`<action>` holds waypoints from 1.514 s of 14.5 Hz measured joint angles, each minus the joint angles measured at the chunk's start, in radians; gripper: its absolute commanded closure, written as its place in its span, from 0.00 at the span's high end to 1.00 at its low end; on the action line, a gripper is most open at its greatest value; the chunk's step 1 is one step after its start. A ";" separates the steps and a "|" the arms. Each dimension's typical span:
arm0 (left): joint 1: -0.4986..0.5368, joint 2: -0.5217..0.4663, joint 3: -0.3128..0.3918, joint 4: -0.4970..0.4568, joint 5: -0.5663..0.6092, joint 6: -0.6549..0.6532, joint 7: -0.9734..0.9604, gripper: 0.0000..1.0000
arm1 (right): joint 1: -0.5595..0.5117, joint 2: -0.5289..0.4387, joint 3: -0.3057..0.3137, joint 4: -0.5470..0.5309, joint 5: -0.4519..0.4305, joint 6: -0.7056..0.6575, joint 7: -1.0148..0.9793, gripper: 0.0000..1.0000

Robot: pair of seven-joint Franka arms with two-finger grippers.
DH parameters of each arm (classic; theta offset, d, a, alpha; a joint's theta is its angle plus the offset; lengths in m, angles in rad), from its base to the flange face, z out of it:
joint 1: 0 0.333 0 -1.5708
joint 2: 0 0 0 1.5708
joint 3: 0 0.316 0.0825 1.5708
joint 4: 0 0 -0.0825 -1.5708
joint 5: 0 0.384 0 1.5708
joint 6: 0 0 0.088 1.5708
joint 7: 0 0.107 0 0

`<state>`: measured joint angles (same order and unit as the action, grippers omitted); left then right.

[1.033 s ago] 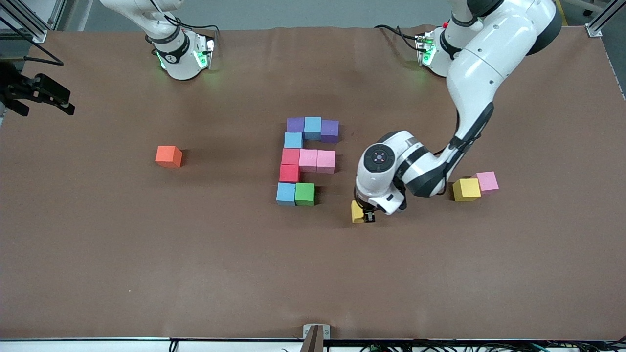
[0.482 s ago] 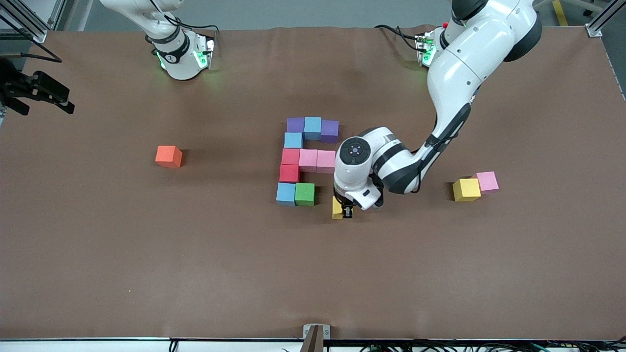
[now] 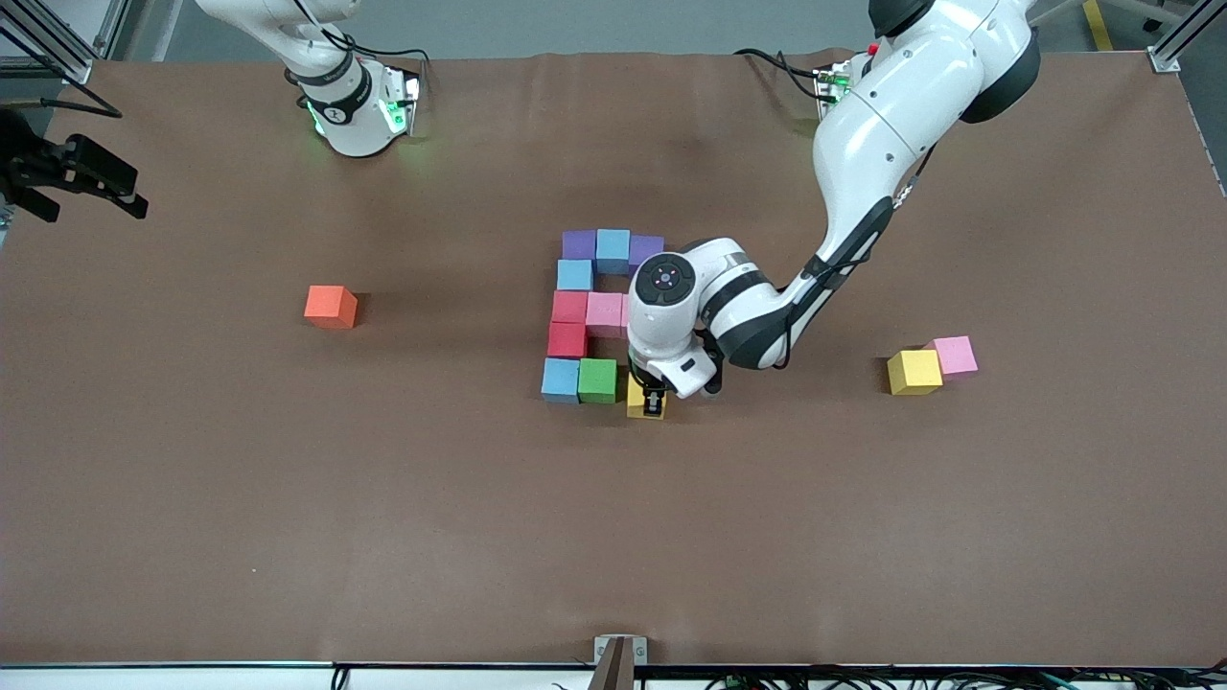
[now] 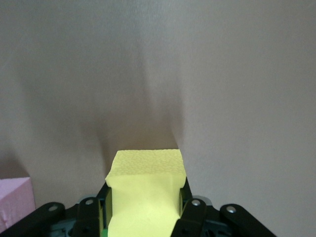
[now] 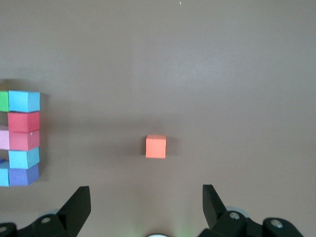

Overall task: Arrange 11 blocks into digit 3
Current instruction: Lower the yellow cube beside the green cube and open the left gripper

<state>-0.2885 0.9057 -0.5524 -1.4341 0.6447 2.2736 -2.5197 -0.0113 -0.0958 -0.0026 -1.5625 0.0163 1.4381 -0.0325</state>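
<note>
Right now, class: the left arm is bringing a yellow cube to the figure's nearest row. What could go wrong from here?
1. The left gripper, shut on the yellow cube, is right beside the green cube; sliding in could shove that row askew.
2. Its wrist hides most of one pink cube, so a knock there might go unseen.
3. Released tilted, the cube may leave a gap.
The right gripper waits open.

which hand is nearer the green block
Left. The left hand, shut on a yellow block, is right beside the green block. The right hand waits open at the right arm's end of the table.
</note>
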 measured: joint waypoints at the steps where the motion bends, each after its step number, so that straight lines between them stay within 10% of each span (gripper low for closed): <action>1: -0.005 0.002 0.000 0.004 0.000 0.000 0.000 0.33 | 0.000 -0.001 0.000 0.004 -0.001 -0.014 0.000 1.00; 7: -0.026 0.010 0.000 0.017 -0.005 0.000 0.000 0.41 | 0.000 -0.002 -0.002 0.009 -0.005 -0.029 0.000 1.00; 9: -0.026 0.011 0.000 0.018 -0.006 0.000 0.000 0.99 | 0.000 -0.002 -0.001 0.009 -0.022 -0.028 -0.001 1.00; 22: 0.025 -0.051 -0.064 0.027 -0.115 -0.111 0.082 1.00 | 0.001 -0.008 0.003 0.014 -0.026 -0.027 -0.002 1.00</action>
<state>-0.2636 0.8542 -0.6160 -1.4070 0.5297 2.1623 -2.4377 -0.0100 -0.1037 0.0008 -1.5485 -0.0097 1.4111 -0.0342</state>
